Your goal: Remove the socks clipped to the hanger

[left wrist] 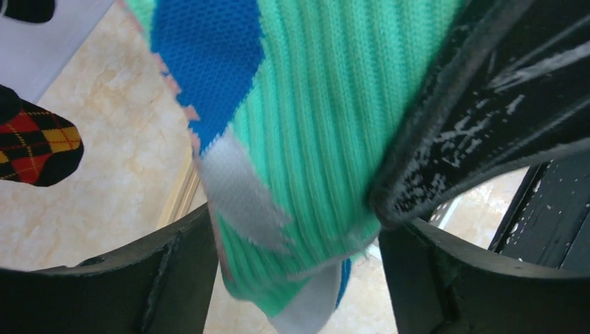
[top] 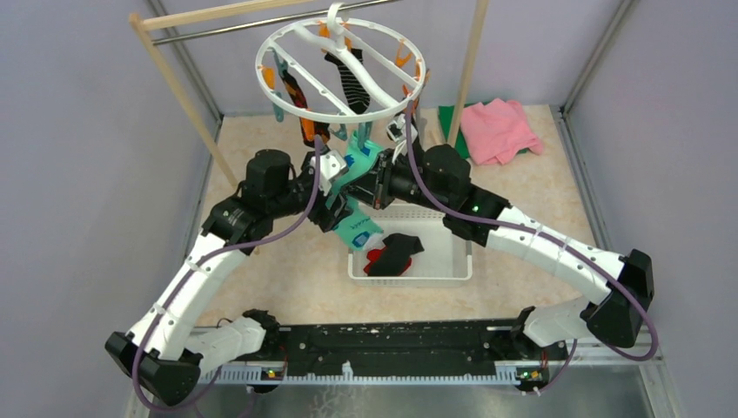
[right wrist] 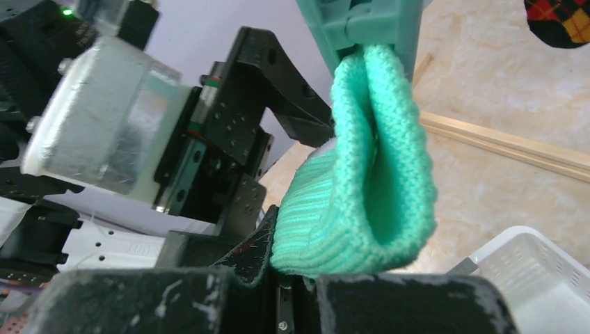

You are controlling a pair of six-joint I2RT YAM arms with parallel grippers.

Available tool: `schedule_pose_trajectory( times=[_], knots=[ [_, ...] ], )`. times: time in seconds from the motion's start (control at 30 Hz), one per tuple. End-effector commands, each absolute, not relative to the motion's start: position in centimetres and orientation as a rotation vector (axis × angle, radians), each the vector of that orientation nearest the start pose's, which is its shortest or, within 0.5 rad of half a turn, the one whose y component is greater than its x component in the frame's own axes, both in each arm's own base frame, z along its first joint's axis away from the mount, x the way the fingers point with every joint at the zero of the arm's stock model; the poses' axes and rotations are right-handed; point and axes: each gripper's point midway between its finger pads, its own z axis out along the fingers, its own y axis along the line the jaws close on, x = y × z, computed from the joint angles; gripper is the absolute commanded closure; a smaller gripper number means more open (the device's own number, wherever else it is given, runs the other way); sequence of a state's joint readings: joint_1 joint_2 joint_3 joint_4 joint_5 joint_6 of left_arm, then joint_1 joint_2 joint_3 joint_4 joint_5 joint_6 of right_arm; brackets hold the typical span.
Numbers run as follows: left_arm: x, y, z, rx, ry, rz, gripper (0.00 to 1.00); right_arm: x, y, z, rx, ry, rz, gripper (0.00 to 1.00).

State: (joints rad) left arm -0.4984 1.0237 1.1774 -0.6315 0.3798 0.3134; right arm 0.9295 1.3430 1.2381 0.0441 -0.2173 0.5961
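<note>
The white round hanger [top: 287, 39] hangs from the rack at the back. An argyle sock [top: 296, 94] and a striped sock [top: 351, 83] dangle from its clips. A teal sock [top: 357, 222] with blue and white marks hangs lower, its cuff [right wrist: 369, 174] held in a teal clip [right wrist: 369, 24]. My right gripper [right wrist: 306, 275] is shut, pinching the folded cuff edge. My left gripper [left wrist: 296, 236] stands open around the sock's lower part [left wrist: 313, 125], one finger on each side. The right gripper's finger [left wrist: 431, 160] presses the sock from the right.
A white slotted basket [top: 461, 261] below the arms holds a black sock [top: 396, 252] and a red one [top: 374, 255]. Pink cloth [top: 496, 129] and green cloth [top: 448, 117] lie at back right. Wooden rack posts [top: 178, 87] flank the hanger.
</note>
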Motion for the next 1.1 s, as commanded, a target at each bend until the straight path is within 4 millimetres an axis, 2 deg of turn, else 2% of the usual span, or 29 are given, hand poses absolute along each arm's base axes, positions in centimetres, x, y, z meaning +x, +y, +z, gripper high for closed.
schedule_pose_trajectory(
  times=[0.0, 0.1, 0.13, 0.2, 0.23, 0.27, 0.33, 0.43, 0.5, 0.63, 0.83, 1.07],
  knots=[
    [25.5, -20.6, 29.8, 1.063, 1.705, -0.528, 0.25, 20.6, 39.5, 38.9, -0.491, 1.644, 1.392, 1.0],
    [25.3, -20.7, 29.7, 1.052, 1.707, -0.542, 0.56, 20.6, 39.2, 39.0, -0.483, 1.643, 1.382, 0.99],
    [25.2, -20.7, 29.6, 1.046, 1.713, -0.55, 0.68, 20.7, 39.1, 39.1, -0.482, 1.643, 1.374, 0.95],
    [24.9, -20.8, 29.6, 1.048, 1.713, -0.568, 0.83, 21.3, 38.5, 39.3, -0.453, 1.647, 1.322, 0.77],
    [24.8, -20.9, 29.6, 1.046, 1.715, -0.574, 0.87, 21.8, 38.0, 39.4, -0.433, 1.648, 1.284, 0.64],
    [24.7, -20.8, 29.5, 1.045, 1.718, -0.577, 0.89, 22.3, 37.5, 39.6, -0.409, 1.644, 1.244, 0.57],
    [24.7, -20.9, 29.6, 1.044, 1.718, -0.582, 0.89, 23.4, 36.4, 40.4, -0.366, 1.621, 1.164, 0.48],
    [24.6, -21.0, 29.7, 1.042, 1.721, -0.59, 0.89, 24.8, 35.5, 42.1, -0.331, 1.571, 1.082, 0.39],
    [24.6, -21.1, 30.0, 1.038, 1.72, -0.602, 0.89, 25.6, 35.3, 42.5, -0.337, 1.575, 1.032, 0.36],
    [24.3, -21.3, 30.6, 1.033, 1.713, -0.623, 0.89, 26.8, 34.9, 44.2, -0.343, 1.543, 0.993, 0.34],
    [23.9, -21.3, 31.0, 1.031, 1.709, -0.64, 0.89, 27.9, 34.5, 45.9, -0.381, 1.498, 1.043, 0.34],
    [23.9, -21.4, 31.4, 1.021, 1.706, -0.649, 0.89, 28.4, 35.5, 45.9, -0.404, 1.505, 1.072, 0.37]
  ],
)
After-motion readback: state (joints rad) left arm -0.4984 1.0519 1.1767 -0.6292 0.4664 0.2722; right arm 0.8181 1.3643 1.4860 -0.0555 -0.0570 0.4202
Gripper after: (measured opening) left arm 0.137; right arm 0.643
